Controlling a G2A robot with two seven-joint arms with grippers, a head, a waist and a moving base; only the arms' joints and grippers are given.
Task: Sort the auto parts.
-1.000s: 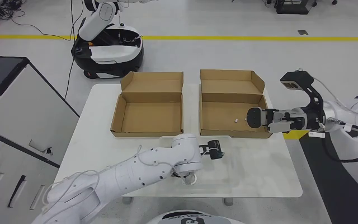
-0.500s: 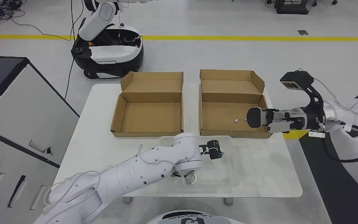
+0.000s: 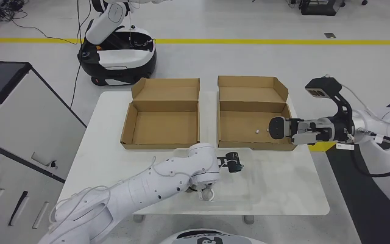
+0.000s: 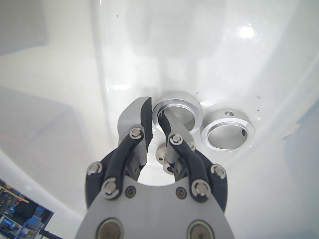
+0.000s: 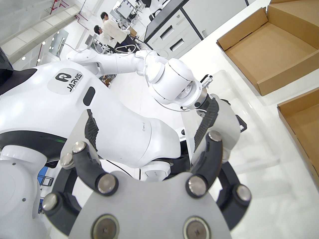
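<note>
Down at 6 o'clock on the surface (image 3: 109,152), left hand (image 4: 155,116) is pinched narrow on a metal ring (image 4: 195,111) in the clear tray (image 3: 259,177), looks like mid-pickup, next a straight lift toward the 12 o'clock boxes (image 3: 161,128).

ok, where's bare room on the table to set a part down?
Free: the left box floor, bare; the table strip along its outer wall; the tray end away from the left gripper. The right box has two small parts, with the right gripper, jaws open, at its wall. Crowded: the rings by the left gripper.
</note>
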